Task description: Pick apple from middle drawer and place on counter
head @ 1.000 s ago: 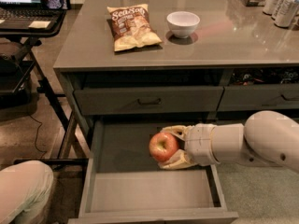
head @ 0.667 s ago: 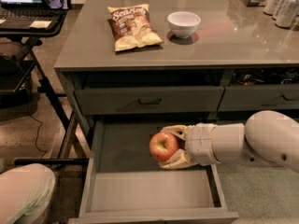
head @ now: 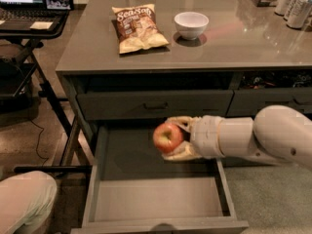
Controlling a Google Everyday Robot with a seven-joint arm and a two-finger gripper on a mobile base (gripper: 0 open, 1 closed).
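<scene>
The red apple (head: 167, 137) with a yellowish patch is held between the two fingers of my gripper (head: 176, 138), which is shut on it. The arm reaches in from the right. The apple hangs in the air above the open middle drawer (head: 156, 199), whose grey inside shows nothing else. It is just below the shallower closed drawer (head: 155, 105) and below the level of the grey glossy counter (head: 229, 48).
On the counter lie a chip bag (head: 137, 27) and a white bowl (head: 191, 24), with cans (head: 295, 6) at the far right. A black laptop stand (head: 29, 23) is at the left. A pale rounded robot part (head: 24, 201) sits at the bottom left.
The apple and my gripper have moved a little, to just under the upper drawer's front.
</scene>
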